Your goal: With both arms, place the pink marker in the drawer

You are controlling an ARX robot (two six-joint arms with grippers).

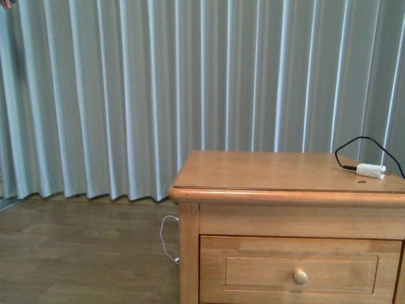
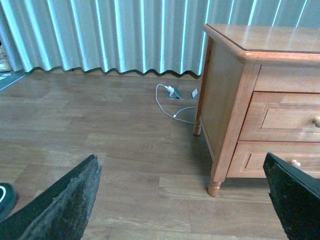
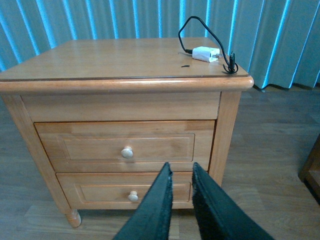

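Front view: neither arm in frame. Cabinet (image 1: pixel 288 190) cut off at right and bottom edges; nearly all the upper drawer's front shows, shut, knob (image 1: pixel 300 277) centred. Lower drawer out of this frame. Worktop (image 1: pixel 266 170) bare except a white plug (image 1: pixel 370 170) with black cable (image 1: pixel 361 144) near its far right corner. Curtain (image 1: pixel 158 88) behind, wood floor (image 1: pixel 76 253) to the left.

Pink marker: not seen in any view; cannot tell where it is.

Left wrist view: left gripper (image 2: pixel 182 200) low over the floor, off the cabinet's left side, well apart from it. Fingers (image 2: pixel 65 205) spread wide at opposite frame corners, nothing between them; bases cut off. Both drawers visible at an angle, cropped at frame edge. White cord (image 2: pixel 167 102) lies on the floor by the curtain.

Right wrist view: right gripper (image 3: pixel 181 172) faces the cabinet front, tips nearly together with a thin gap, holding nothing. It overlaps the lower drawer (image 3: pixel 132 192), hiding part of that front; whether it touches, cannot tell. Both drawers shut.
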